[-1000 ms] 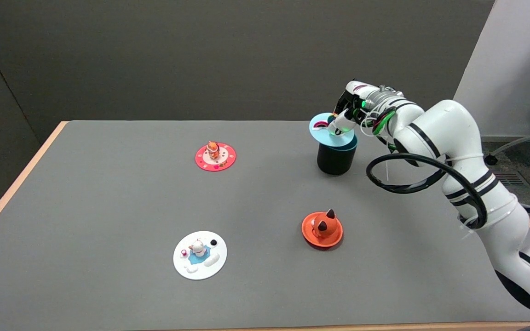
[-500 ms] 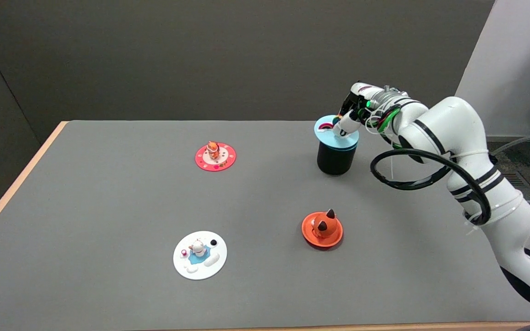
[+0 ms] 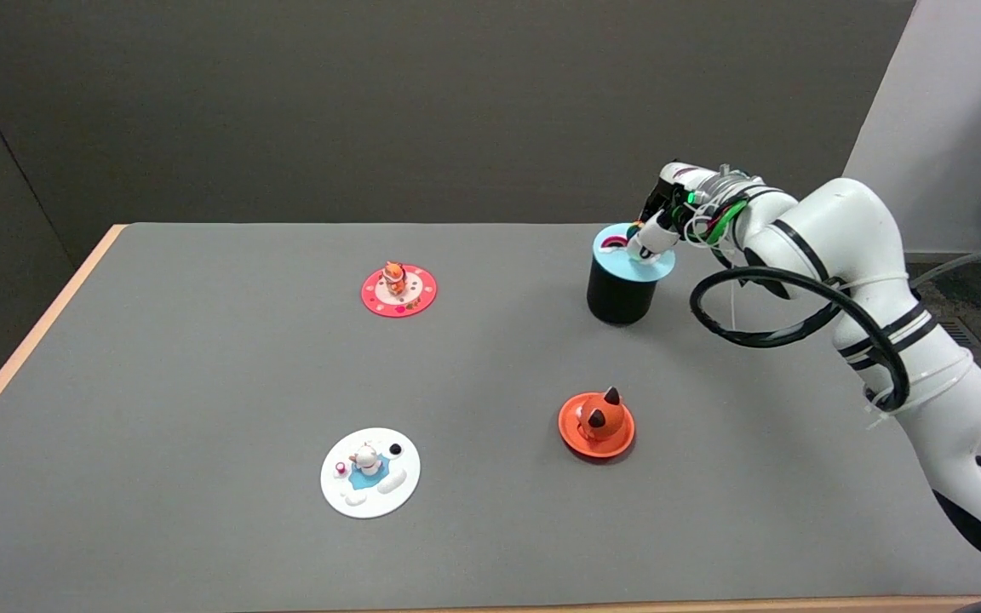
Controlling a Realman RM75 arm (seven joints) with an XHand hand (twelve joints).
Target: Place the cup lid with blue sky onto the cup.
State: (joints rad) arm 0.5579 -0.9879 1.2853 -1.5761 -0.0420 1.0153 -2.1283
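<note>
Taking the black cup [image 3: 621, 294] as our landmark, we begin at the near side of the grey table [image 3: 201, 528]. Nearest to us, well to the cup's left and far forward of it, lies a white lid [image 3: 370, 484] carrying a small white figure on a blue patch. Closer to the cup, in front of it and only slightly left, we see an orange lid [image 3: 597, 424] with a rounded orange figure and two dark ears. Further back, well to the left of the cup and about level with it, sits a pink lid [image 3: 399, 290] bearing a small orange-and-white figure.

The cup itself stands upright toward the table's far right. On top of it we see the sky-blue lid [image 3: 645, 266], its rainbow ornament at the far-left edge. The lid is not centred: it overhangs the cup's rim on the right and far side and looks slightly tilted, so it is resting on the rim but not seated squarely.

The right hand [image 3: 659, 228] reaches in from the right, just above and behind the cup. Its fingers [image 3: 645, 244] are drawn together and come down onto the lid's top near the ornament; we read this as a pinch on the lid, though the exact contact is partly hidden by the hand itself. The white arm [image 3: 848, 255] with its black cable loop extends away to the cup's right.
</note>
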